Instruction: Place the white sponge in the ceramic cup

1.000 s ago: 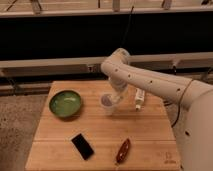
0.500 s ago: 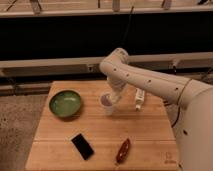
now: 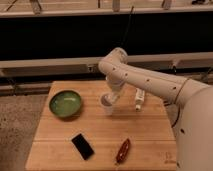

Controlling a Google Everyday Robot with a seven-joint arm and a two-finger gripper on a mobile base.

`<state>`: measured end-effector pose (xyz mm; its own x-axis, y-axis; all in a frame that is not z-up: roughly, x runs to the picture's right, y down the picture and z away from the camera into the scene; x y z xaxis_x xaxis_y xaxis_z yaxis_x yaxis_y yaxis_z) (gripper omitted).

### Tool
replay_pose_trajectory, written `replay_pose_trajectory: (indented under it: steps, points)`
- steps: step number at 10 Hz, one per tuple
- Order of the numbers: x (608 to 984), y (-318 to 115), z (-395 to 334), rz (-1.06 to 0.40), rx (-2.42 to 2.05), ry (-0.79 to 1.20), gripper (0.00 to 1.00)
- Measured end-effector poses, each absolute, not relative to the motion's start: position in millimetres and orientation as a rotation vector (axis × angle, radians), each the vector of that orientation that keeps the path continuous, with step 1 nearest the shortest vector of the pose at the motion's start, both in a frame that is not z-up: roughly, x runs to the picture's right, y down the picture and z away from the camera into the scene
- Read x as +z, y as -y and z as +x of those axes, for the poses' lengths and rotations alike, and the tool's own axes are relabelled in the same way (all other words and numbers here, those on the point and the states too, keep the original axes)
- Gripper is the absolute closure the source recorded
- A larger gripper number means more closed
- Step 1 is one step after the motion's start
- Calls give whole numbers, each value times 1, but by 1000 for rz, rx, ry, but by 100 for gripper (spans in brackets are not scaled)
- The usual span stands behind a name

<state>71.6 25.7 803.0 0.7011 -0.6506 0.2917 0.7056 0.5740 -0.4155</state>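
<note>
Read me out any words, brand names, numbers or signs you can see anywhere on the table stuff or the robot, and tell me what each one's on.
None can be read.
White tube: any print is too blurred to read.
Black phone: dark face, no text showing.
Green bowl, ceramic cup, brown object: no markings visible.
Robot arm: only small dark dots, no lettering.
The gripper sits right over the cup; no label on it.

white arm bent downward, gripper (image 3: pixel 110 98) low, mid-frame

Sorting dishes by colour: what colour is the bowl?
Green bowl, camera view; the hand hangs over the cup.
</note>
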Motion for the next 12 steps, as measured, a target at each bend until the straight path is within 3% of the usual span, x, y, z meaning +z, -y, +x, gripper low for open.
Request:
replay_pose_trajectory:
  steps: [7, 9, 12]
  points:
    - [807, -26, 61, -529, -842, 152, 100]
    - [809, -25, 61, -525, -852, 165, 88]
    - [811, -25, 60, -519, -861, 179, 79]
